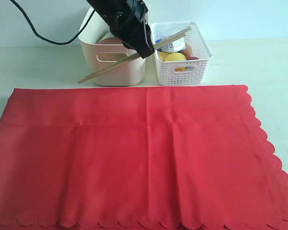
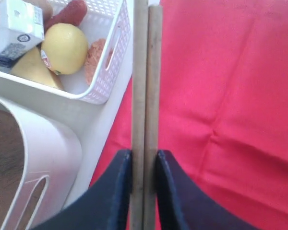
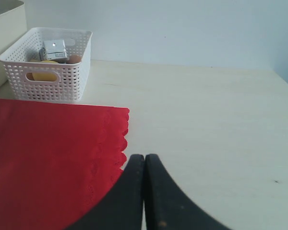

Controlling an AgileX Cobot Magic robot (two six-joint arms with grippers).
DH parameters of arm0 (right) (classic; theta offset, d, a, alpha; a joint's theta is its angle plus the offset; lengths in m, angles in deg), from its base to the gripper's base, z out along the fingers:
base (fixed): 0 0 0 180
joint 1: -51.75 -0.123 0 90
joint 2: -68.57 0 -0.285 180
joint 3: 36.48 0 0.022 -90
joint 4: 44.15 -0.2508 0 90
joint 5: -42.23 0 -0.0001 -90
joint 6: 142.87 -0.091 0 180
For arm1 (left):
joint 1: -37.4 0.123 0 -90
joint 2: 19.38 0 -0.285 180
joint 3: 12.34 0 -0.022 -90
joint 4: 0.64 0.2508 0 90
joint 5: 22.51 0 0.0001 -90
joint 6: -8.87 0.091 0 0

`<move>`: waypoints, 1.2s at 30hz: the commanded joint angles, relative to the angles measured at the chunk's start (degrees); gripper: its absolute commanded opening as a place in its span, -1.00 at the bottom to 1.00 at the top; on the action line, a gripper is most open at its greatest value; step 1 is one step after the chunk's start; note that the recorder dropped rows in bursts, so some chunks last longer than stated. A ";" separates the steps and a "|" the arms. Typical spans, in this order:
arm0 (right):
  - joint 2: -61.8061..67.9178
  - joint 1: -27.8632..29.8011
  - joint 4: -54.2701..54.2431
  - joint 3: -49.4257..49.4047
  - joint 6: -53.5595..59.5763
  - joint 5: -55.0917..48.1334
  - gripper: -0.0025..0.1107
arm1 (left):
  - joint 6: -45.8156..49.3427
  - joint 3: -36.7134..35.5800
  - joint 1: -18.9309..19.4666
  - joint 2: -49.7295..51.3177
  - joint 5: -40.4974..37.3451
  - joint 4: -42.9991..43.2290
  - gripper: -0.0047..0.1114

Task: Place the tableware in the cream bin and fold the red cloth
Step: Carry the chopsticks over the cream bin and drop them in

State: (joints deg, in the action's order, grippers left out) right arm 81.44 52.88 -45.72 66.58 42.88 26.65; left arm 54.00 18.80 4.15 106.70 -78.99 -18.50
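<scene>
Item: two chopsticks (image 2: 146,72), thin, wooden, lying side by side and pinched between the narrowly set fingers of the left gripper (image 2: 144,155), which grips them partway along their length. Position: held in the air on a slant; in the exterior view the lower ends cross in front of the cream bin (image 1: 129,72) and the upper ends reach over the white lattice basket (image 1: 182,72), with the gripper above the place where the two containers stand side by side. Right gripper (image 3: 144,163): jaws pressed together, nothing between them, held well above the table (image 3: 206,120) and pointing nearly level, out of the exterior view. Red cloth: spread flat and unfolded in front of both containers, faint crease lines showing, its far edge near their bases. Cream bin contents: a brown surface (image 2: 5,158) shows inside, possibly the plate, though the view is too partial to be sure. Lattice basket contents: blue-white milk carton (image 2: 17,28), lemon (image 2: 65,48), pale yellow cheese wedge (image 2: 33,72), red sausage (image 2: 67,12), and a rounded orange-brown item (image 2: 96,60) against the near wall.
</scene>
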 commanded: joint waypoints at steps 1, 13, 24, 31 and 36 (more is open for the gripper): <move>-0.22 0.24 0.05 -0.27 -0.02 0.29 -0.96 | -0.86 0.46 0.14 -3.34 -0.15 -1.09 -0.92; -0.22 0.24 0.05 -0.27 -0.02 0.29 -0.96 | -2.31 0.46 0.14 -4.44 -0.15 -0.73 -0.92; -0.22 0.24 0.05 -0.27 -0.02 0.29 -0.96 | -6.67 0.46 3.72 -6.68 2.89 3.59 -0.92; -0.22 0.24 0.05 -0.27 0.09 0.29 -0.96 | -11.28 0.46 9.83 -8.72 7.97 3.59 -0.92; -0.22 0.24 0.05 -0.27 0.09 0.29 -0.96 | -13.30 0.46 13.47 -9.00 15.89 0.39 -0.92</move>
State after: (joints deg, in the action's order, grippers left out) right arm 81.44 52.88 -45.72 66.58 42.88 26.65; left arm 42.14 18.80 15.84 98.41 -68.28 -15.48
